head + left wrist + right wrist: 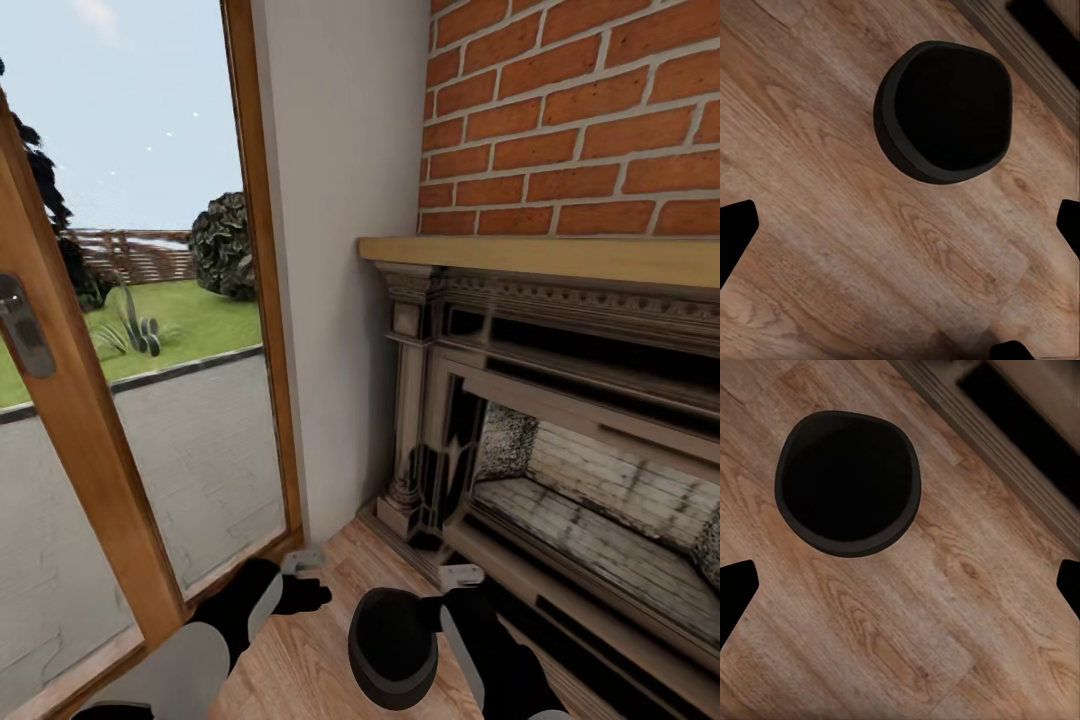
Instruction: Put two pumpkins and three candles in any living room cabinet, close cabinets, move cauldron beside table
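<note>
The cauldron is seen standing upright on the plank floor between the two arms, just before the fireplace. The left tool is held wide above the floor, apart from the pot; the right tool is likewise spread wide and empty. A glass door is seen to the left, with brick chimney above the mantel.
</note>
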Controlling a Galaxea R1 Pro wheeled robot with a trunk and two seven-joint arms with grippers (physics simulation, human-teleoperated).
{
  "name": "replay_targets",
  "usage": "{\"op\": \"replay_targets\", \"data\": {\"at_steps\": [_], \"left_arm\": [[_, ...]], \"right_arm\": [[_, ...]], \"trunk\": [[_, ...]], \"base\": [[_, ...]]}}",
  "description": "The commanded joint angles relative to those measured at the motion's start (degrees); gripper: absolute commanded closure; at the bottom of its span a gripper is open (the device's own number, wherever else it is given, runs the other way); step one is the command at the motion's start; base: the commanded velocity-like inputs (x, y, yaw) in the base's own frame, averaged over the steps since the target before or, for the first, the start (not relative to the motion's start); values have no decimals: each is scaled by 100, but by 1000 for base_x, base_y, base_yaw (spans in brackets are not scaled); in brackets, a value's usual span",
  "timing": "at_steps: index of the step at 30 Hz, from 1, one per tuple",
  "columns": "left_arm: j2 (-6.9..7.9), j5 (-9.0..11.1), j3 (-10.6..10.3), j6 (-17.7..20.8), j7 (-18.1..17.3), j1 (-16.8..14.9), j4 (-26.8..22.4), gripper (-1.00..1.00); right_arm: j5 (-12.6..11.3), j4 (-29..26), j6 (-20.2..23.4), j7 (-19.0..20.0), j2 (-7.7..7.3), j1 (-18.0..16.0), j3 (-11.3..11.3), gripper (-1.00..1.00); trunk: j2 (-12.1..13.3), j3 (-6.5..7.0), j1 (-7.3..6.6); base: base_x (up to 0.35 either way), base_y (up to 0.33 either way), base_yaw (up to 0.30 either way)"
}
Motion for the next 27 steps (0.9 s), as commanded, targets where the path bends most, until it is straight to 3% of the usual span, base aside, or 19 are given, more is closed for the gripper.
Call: {"op": "replay_targets", "data": {"at_steps": [1,7,15,22,27], "left_arm": [[0,37,0,25,-40,-1,14,-100],[4,33,-4,-12,-204,11,105,-100],[15,22,-24,-116,-253,26,119,-100],[16,21,-322,-236,-260,34,120,-100],[-7,9,-353,-374,-178,-14,93,-100]], "right_arm": [[-14,-6,29,-32,-5,-3,1,-100],[-17,-5,30,-31,-10,-3,-166,-100],[-18,-5,29,-23,-23,-3,-205,-100],[-16,-14,29,1,-22,3,-205,-100],[-17,-36,25,41,-61,-1,-241,-100]], "trunk": [[-4,-6,0],[-4,-6,0],[-44,-24,22],[-325,-150,176],[-363,-167,197]], "base": [[0,0,0],[0,0,0],[0,0,0],[0,0,0],[0,0,0]]}}
